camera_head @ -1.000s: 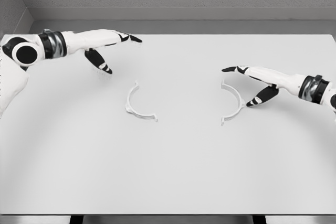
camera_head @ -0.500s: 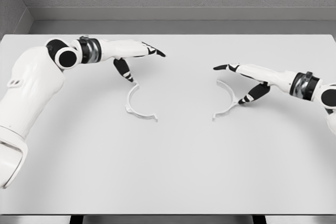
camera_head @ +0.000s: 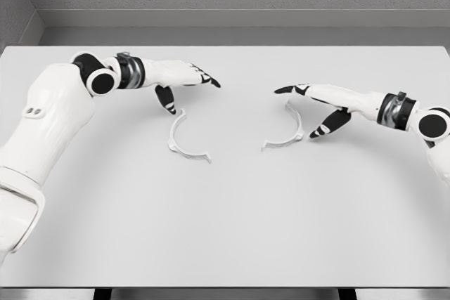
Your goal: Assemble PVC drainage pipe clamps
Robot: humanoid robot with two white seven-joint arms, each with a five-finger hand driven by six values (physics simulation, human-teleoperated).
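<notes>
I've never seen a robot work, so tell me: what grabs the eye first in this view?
Two white arms reach in over a pale table toward its middle. The left hand hovers at the top of one thin white half-ring clamp. The right hand, fingers spread, sits against the other half-ring, and the two curved pieces face each other.

Light is bright, even and diffuse, with no clear single source, and the white bench reads as a flat pale grey with no glare. Shadows are very faint: only soft, thin smudges under the left hand and the right hand. The render is sharp from near edge to far wall, without blur or visible edge distortion.
</notes>
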